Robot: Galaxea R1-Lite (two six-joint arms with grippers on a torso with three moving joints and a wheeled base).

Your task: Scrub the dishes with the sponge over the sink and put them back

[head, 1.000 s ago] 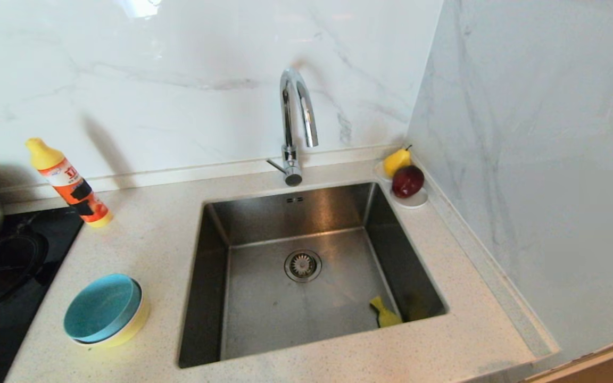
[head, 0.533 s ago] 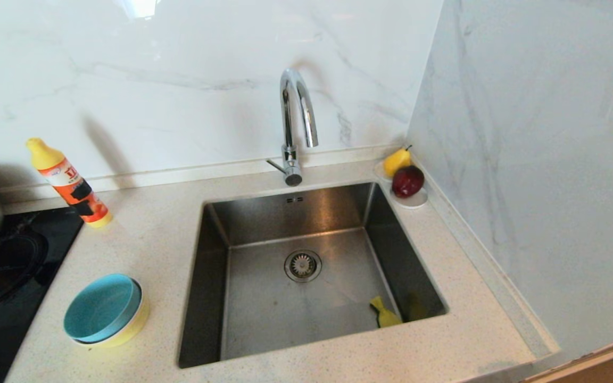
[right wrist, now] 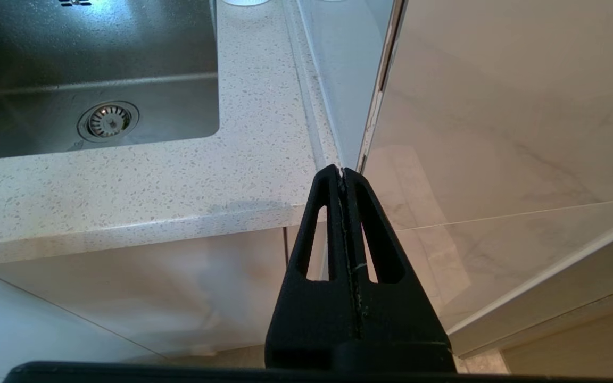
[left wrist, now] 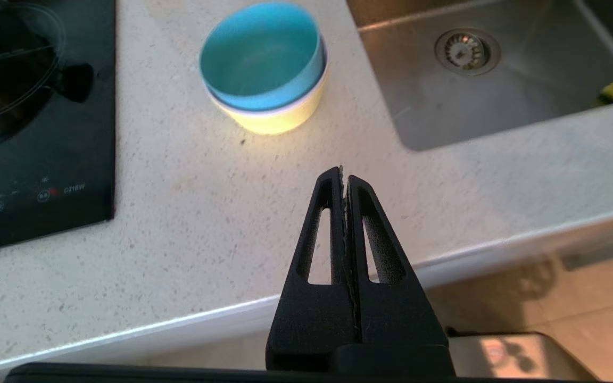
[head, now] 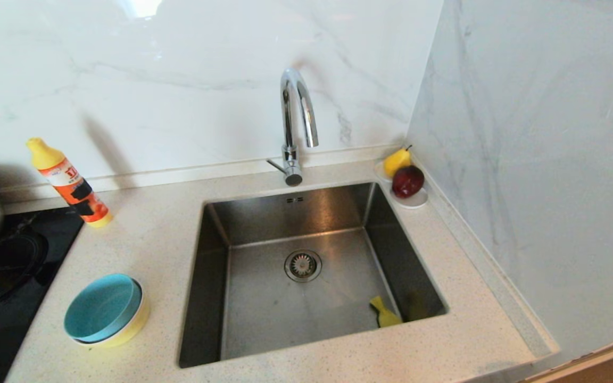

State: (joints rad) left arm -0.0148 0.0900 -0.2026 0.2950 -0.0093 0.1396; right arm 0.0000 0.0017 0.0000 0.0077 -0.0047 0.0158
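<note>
A: Bowls (head: 105, 310): nested stack, blue (left wrist: 261, 56) inside yellow (left wrist: 272, 114), upright on the counter (head: 152, 250) left of the sink (head: 306, 276), mouths up; round, no long axis.

B: Sponge (head: 384, 314)?

A: Propped in the sink's near right corner, tilted.

B: Grippers?

A: Left gripper (left wrist: 344, 175) pinched shut, empty, near the counter edge. Right gripper (right wrist: 342, 171) likewise, parked.

B: Risk?

A: Possibly lifting 2 bowls together.

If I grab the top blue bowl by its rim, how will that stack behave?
The blue bowl sits nested in the yellow bowl, so the two may lift together. They look like thin plastic: probably light, and likely to slide on the smooth countertop if nudged.
</note>
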